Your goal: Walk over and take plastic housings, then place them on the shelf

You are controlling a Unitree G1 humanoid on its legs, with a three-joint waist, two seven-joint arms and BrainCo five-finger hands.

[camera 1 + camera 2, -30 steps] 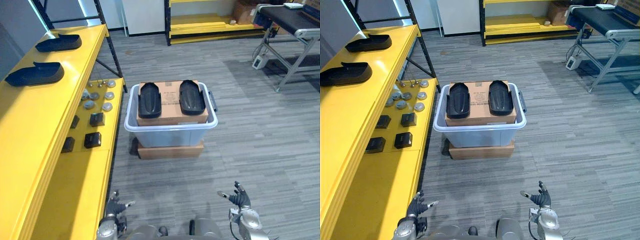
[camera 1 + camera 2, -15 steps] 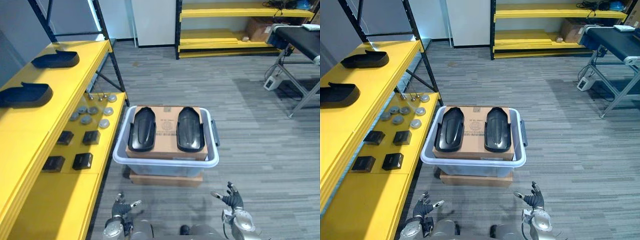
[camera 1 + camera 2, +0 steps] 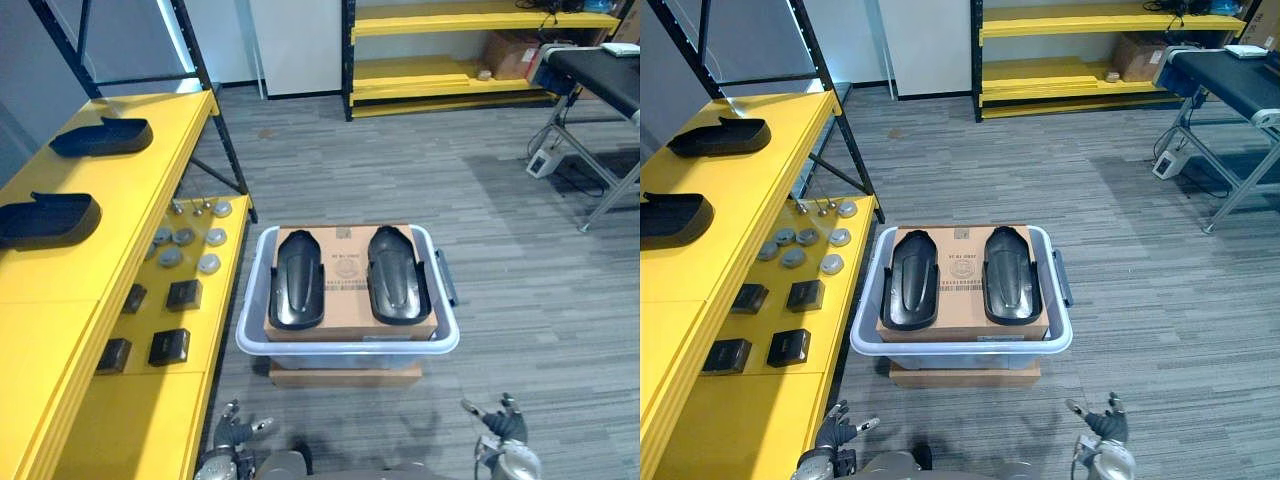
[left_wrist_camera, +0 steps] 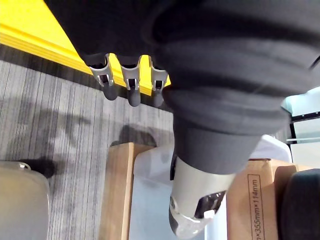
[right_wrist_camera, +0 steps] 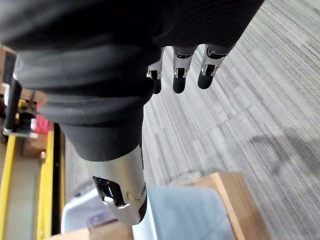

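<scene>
Two black plastic housings (image 3: 297, 277) (image 3: 396, 272) lie side by side on a cardboard box (image 3: 348, 268) inside a pale blue tub (image 3: 345, 345) on the floor just ahead. Two more black housings (image 3: 44, 219) (image 3: 100, 136) rest on the yellow shelf (image 3: 80, 260) to the left. My left hand (image 3: 232, 440) hangs low near the shelf's front edge, fingers relaxed and holding nothing. My right hand (image 3: 503, 433) hangs low to the tub's right, fingers (image 5: 179, 70) straight and empty.
The tub stands on a flat cardboard box (image 3: 345, 375). A lower yellow shelf board holds several round grey discs (image 3: 186, 249) and black blocks (image 3: 168, 346). A yellow rack (image 3: 450, 50) stands at the back and a metal-legged conveyor (image 3: 595, 90) at the far right.
The camera has shifted, so the tub and housings now sit a little lower and further right. Both hands show lower at the bottom edge, still empty.
</scene>
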